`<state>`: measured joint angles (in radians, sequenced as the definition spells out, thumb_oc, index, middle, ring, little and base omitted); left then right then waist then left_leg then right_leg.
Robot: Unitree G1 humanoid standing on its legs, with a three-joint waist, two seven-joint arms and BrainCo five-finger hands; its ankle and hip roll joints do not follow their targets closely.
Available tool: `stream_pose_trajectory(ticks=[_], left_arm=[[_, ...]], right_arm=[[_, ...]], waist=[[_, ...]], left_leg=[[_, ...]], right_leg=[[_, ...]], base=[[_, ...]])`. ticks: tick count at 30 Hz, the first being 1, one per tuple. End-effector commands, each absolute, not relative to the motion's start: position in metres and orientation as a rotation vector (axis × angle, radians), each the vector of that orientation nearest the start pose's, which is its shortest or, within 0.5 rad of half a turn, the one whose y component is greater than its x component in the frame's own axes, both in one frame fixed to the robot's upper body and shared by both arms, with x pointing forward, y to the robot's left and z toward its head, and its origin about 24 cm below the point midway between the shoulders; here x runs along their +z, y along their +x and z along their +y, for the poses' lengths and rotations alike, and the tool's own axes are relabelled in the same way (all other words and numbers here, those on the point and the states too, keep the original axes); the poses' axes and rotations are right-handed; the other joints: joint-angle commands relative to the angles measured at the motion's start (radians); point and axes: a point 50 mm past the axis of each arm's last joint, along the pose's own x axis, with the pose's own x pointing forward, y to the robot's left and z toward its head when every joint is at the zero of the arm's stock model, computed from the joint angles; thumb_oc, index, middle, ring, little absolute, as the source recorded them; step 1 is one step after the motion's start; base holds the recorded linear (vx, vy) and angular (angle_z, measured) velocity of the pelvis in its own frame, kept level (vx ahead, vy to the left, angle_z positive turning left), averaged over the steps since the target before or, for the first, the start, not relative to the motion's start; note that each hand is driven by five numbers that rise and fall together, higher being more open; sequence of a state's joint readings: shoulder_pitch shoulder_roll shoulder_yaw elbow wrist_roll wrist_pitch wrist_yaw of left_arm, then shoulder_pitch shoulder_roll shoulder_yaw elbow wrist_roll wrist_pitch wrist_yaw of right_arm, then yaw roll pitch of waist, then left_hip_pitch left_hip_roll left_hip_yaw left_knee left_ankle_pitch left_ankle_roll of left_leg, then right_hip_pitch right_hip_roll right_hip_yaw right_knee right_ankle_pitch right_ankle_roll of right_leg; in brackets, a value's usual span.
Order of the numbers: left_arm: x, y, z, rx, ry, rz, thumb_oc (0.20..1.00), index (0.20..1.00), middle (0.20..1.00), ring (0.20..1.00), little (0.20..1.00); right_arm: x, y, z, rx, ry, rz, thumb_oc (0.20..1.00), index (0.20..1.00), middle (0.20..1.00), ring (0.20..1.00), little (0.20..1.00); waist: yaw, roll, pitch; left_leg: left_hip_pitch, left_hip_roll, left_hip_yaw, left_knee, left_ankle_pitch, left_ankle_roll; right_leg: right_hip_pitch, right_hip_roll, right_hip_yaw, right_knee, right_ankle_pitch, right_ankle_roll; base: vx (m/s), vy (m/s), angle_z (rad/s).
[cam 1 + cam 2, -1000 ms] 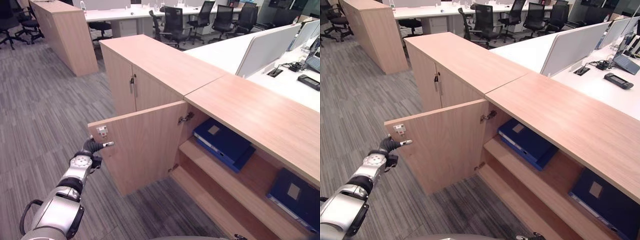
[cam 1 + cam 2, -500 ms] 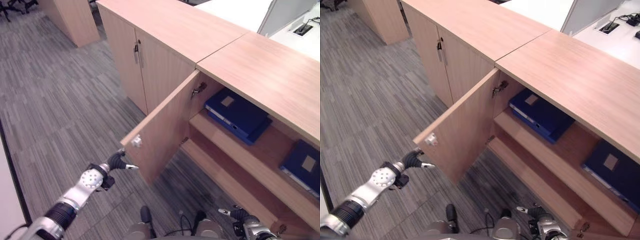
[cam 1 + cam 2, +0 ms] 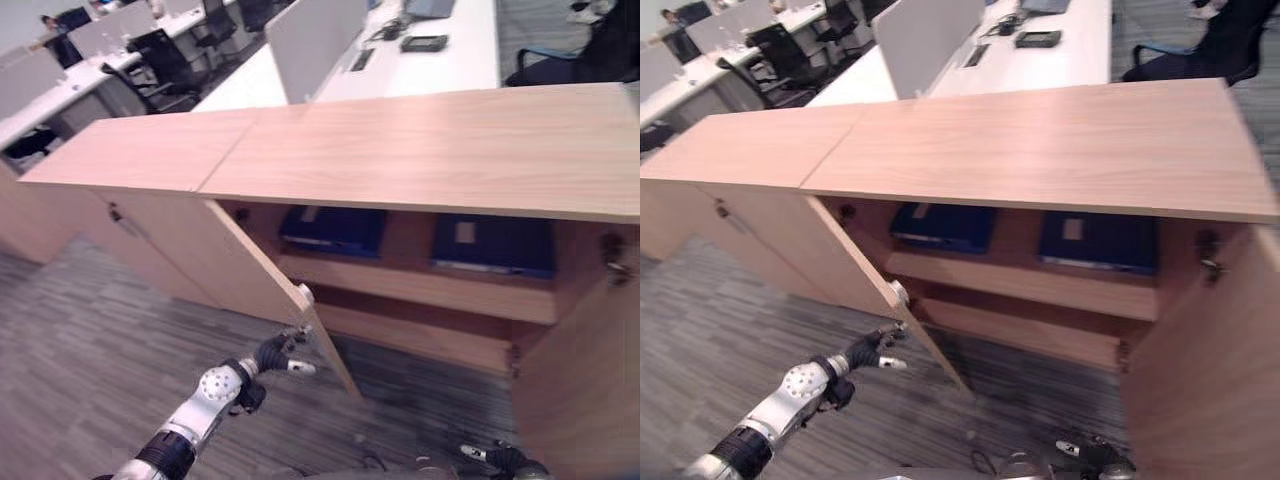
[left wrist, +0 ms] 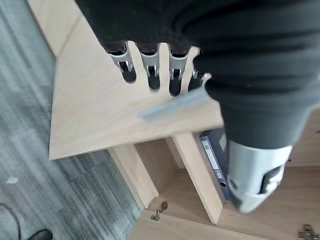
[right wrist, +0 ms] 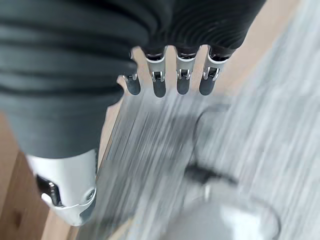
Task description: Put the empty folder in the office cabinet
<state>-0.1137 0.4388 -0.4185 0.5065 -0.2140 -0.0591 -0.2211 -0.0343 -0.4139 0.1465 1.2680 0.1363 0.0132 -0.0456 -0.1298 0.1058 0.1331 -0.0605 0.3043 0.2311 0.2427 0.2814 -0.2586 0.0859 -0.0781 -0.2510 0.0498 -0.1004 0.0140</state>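
The office cabinet (image 3: 420,140) stands with both doors open. Two dark blue folders lie flat on its upper shelf, one on the left (image 3: 335,228) and one on the right (image 3: 495,243). My left hand (image 3: 272,355) is low beside the free edge of the left door (image 3: 250,275), its relaxed fingers (image 4: 150,75) against the door's outer face, holding nothing. In the left wrist view a blue folder's spine (image 4: 212,155) shows inside the cabinet. My right hand (image 3: 500,460) hangs low near the floor, with its fingers (image 5: 182,82) loose and empty.
The right door (image 3: 580,380) stands open at the right, close to my right hand. A lower shelf (image 3: 410,335) runs under the folders. Behind the cabinet are white desks with dividers (image 3: 310,40) and office chairs (image 3: 165,60). Grey carpet (image 3: 90,370) covers the floor.
The whole picture has swung round to face the cabinet's front, so the camera moved. My left hand has stayed by the left door's free edge. The right door has come into view.
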Motion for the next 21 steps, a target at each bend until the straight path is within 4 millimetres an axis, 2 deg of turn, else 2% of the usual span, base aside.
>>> stream_pose_trajectory(ticks=[1,2,3,4,6,8,11,12,17,21], left_arm=[[-0.011,0.268,0.159,-0.453,0.247,0.237,1.0,1.0,1.0,1.0,1.0],[-0.011,0.274,0.16,-0.398,0.223,0.236,1.0,1.0,1.0,1.0,1.0],[-0.011,0.28,0.162,-0.352,0.201,0.239,1.0,1.0,1.0,1.0,1.0],[-0.014,0.283,0.162,-0.328,0.193,0.248,1.0,1.0,1.0,1.0,1.0],[-0.016,0.291,0.161,-0.284,0.196,0.262,1.0,1.0,1.0,1.0,1.0],[-0.013,0.302,0.169,-0.229,0.233,0.264,1.0,1.0,1.0,1.0,1.0],[0.008,0.33,0.202,-0.088,0.322,0.263,1.0,1.0,1.0,1.0,1.0],[0.028,0.344,0.228,-0.013,0.389,0.249,1.0,1.0,1.0,1.0,1.0],[0.051,0.353,0.265,0.089,0.474,0.259,1.0,1.0,1.0,1.0,1.0],[0.067,0.357,0.284,0.137,0.537,0.259,1.0,1.0,1.0,1.0,1.0]], right_arm=[[-0.135,0.109,-0.304,-0.259,-0.379,1.205,1.0,1.0,1.0,1.0,1.0],[-0.134,0.109,-0.306,-0.274,-0.385,1.205,1.0,1.0,1.0,1.0,1.0],[-0.134,0.111,-0.304,-0.272,-0.391,1.201,1.0,1.0,1.0,1.0,1.0],[-0.136,0.109,-0.303,-0.268,-0.39,1.207,1.0,1.0,1.0,1.0,1.0],[-0.14,0.102,-0.295,-0.231,-0.397,1.222,1.0,1.0,1.0,1.0,1.0],[-0.144,0.099,-0.288,-0.195,-0.41,1.231,1.0,1.0,1.0,1.0,1.0],[-0.149,0.099,-0.271,-0.128,-0.387,1.215,1.0,1.0,1.0,1.0,1.0],[-0.151,0.098,-0.267,-0.084,-0.403,1.22,1.0,1.0,1.0,1.0,1.0],[-0.153,0.085,-0.27,-0.062,-0.418,1.266,1.0,1.0,1.0,1.0,1.0],[-0.155,0.071,-0.274,-0.076,-0.409,1.316,1.0,1.0,1.0,1.0,1.0]], waist=[[0.057,-0.003,0.014],[0.069,-0.017,0.016],[0.078,-0.024,0.017],[0.078,-0.028,0.021],[0.061,-0.021,0.008],[0.042,-0.03,-0.013],[0.015,-0.074,-0.04],[0.007,-0.092,-0.049],[-0.001,-0.108,-0.07],[-0.008,-0.118,-0.079]], left_leg=[[0.046,-0.133,-0.15,-0.147,-0.205,0.103],[0.018,-0.171,-0.247,-0.194,-0.206,0.108],[-0.01,-0.199,-0.316,-0.219,-0.198,0.108],[-0.012,-0.201,-0.328,-0.222,-0.196,0.107],[0.055,-0.172,-0.276,-0.285,-0.191,0.101],[0.11,-0.169,-0.254,-0.317,-0.202,0.106],[0.157,-0.178,-0.158,-0.33,-0.232,0.135],[0.165,-0.187,-0.115,-0.33,-0.247,0.15],[0.183,-0.198,-0.066,-0.33,-0.276,0.163],[0.19,-0.216,-0.052,-0.33,-0.296,0.177]], right_leg=[[0.07,-0.062,0.09,-0.137,0.008,0.103],[0.066,-0.05,0.148,-0.137,0.01,0.111],[0.059,-0.029,0.202,-0.137,0.019,0.109],[0.063,-0.025,0.227,-0.137,0.018,0.111],[0.083,-0.012,0.259,-0.137,0.011,0.113],[0.089,-0.013,0.272,-0.137,0.016,0.117],[0.084,-0.04,0.328,-0.135,0.034,0.142],[0.06,-0.057,0.355,-0.123,0.044,0.162],[0.033,-0.081,0.371,-0.118,0.06,0.192],[0.011,-0.101,0.369,-0.105,0.074,0.217]], base=[[0.26,-0.01,-1.47],[0.3,-0.084,-1.27],[0.25,-0.07,-1.56],[0.22,-0.026,-1.71],[0.22,0.083,-1.33],[0.2,0.124,-0.62],[0.16,0.192,-0.82],[0.11,0.21,-1.25],[0.05,0.131,-0.68],[0.02,0.151,-0.23]])
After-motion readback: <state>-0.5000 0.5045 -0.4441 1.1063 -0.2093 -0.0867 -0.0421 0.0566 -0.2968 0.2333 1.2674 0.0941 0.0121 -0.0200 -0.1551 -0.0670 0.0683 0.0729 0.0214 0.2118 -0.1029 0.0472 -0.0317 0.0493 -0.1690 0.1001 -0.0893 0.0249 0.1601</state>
